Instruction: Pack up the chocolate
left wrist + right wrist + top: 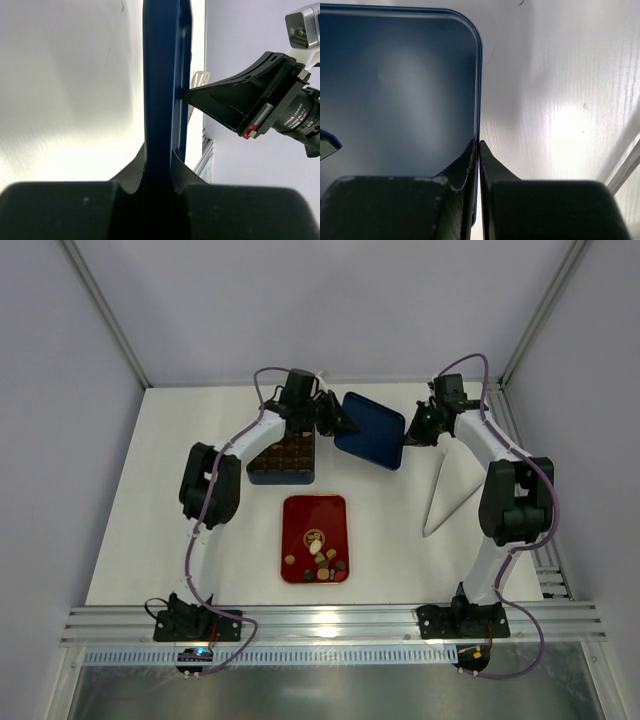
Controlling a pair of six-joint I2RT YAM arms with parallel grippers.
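Note:
Several chocolates in brown, tan and white lie at the near end of a flat red tray. More brown pieces fill the grid of a dark blue box. A dark blue lid hangs tilted between the arms. My left gripper is shut on its left edge. My right gripper is shut on its right edge. The left wrist view has the lid edge-on between my left gripper's jaws. In the right wrist view my right gripper pinches the rim of the lid.
A thin white V-shaped tool lies on the white table to the right of the tray. Grey walls close in the back and both sides. An aluminium rail runs along the near edge.

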